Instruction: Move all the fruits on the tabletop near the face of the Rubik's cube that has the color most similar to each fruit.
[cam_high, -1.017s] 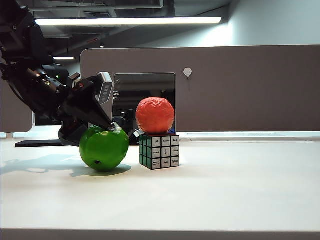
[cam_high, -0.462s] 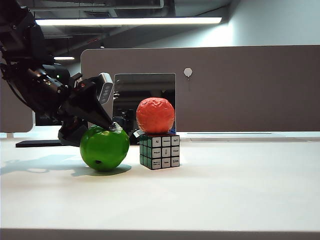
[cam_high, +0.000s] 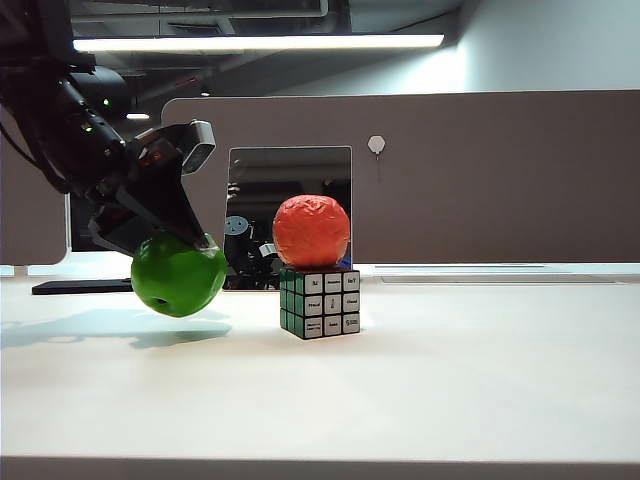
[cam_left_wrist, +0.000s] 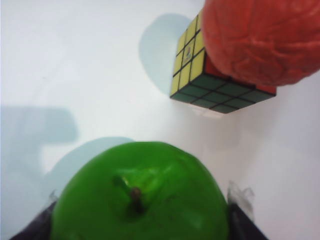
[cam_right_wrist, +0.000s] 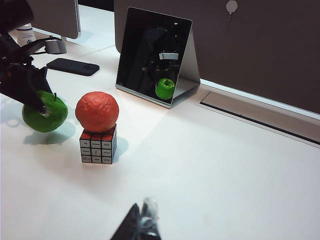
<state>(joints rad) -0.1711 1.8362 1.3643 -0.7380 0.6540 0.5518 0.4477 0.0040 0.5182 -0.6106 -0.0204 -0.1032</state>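
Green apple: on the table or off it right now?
Off it. In the exterior view the green apple hangs in the left pincer above the tabletop, its shadow lying apart beneath.

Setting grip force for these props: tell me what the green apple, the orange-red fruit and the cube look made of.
Green apple, held off the table by the left gripper: likely hard plastic, glossy, with bright highlights. Orange-red fruit atop the Rubik's cube: matte, wrinkled skin, perhaps foam or rubber. Cube: probably plastic, black edges, smooth colored tiles. Right gripper idles shut.
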